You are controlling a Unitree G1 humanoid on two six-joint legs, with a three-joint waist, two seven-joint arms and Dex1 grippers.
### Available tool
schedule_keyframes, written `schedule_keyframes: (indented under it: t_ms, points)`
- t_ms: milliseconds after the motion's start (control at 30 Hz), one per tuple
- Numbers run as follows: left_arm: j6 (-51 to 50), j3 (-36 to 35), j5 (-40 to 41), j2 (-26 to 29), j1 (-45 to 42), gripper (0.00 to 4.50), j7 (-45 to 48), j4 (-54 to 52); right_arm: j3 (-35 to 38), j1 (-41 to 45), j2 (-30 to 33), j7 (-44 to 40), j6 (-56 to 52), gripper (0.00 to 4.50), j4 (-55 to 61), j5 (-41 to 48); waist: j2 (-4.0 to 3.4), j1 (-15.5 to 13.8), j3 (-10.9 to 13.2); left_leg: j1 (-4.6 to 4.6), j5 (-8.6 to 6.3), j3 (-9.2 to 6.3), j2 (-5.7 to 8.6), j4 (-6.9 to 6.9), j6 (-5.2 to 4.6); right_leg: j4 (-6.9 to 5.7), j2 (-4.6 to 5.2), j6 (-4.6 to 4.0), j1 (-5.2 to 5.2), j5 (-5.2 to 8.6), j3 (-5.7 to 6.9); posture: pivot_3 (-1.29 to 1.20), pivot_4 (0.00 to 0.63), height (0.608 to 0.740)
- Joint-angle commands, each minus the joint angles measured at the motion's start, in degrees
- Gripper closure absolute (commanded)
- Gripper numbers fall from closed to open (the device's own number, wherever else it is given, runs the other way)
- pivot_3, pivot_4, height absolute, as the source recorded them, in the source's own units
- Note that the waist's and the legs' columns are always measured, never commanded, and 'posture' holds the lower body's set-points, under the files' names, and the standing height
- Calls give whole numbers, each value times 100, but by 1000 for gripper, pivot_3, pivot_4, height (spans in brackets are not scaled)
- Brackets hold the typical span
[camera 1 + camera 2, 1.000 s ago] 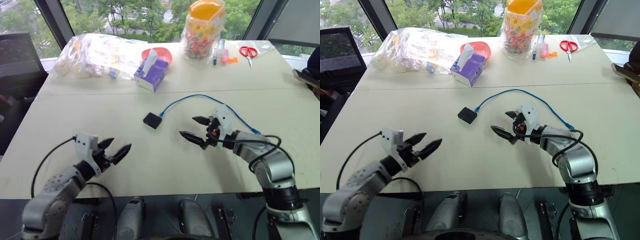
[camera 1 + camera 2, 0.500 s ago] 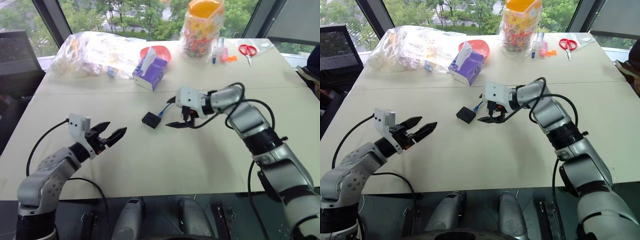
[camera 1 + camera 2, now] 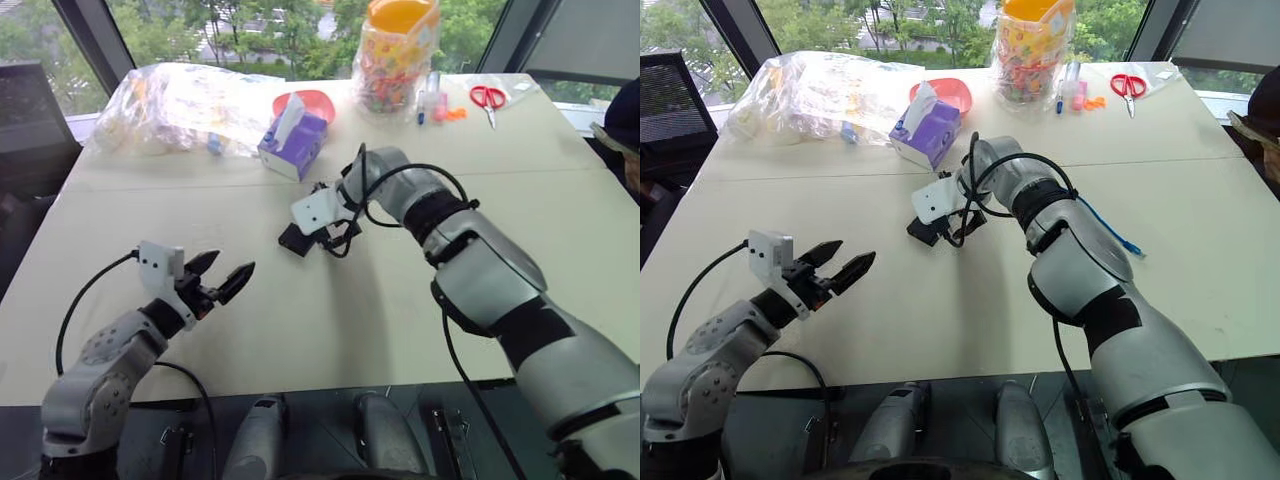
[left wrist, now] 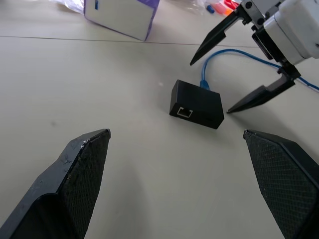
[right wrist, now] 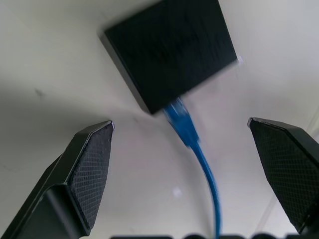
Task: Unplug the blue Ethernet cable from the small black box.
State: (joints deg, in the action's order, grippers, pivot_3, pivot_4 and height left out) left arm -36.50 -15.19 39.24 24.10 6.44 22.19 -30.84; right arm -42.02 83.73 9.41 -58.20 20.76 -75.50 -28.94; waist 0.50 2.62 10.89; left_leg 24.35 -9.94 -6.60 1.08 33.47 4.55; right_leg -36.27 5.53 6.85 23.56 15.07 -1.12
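Right pincer (image 5: 184, 164) is hanging spread wide just above the small black box (image 5: 169, 50), straddling the blue Ethernet cable (image 5: 192, 137), which is sitting plugged into the box on the worktop (image 3: 300, 320). Left pincer (image 3: 228, 278) is hovering released, well apart.

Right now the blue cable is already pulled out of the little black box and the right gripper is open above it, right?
Not pulled out. The right wrist view shows the blue Ethernet cable plugged into the small black box. The right gripper is open above it.
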Motion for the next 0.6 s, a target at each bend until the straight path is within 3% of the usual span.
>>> schedule_keyframes:
  t_ms: [33,300,400,600]
  points:
    - [230,-164,-71,-118,175,32,-243,-432,-122,205,-159,345,16,0,-193,-454,0,-2,0,-3,3,-1,0,-6,4,-2,-1,0,1,0,-1,0,150,726]
    - [454,-112,-281,-413,502,32,-674,-793,-87,177,-490,342,-117,0,-353,-886,1,7,-2,-40,7,-1,-1,-16,7,-10,-3,-4,-20,1,-5,0,150,726]
    - [479,-169,-330,-397,534,0,-766,-875,-155,101,-647,376,-25,857,-369,-1076,3,27,-5,-53,7,-1,-1,-18,7,-13,-4,-4,-29,1,-7,0,150,726]
    - [502,-234,-350,-440,608,0,-957,-1028,-297,-110,-779,525,27,3752,-410,-1447,7,153,-8,-100,6,-1,-3,-23,7,-23,-7,-10,-67,3,-12,0,150,726]
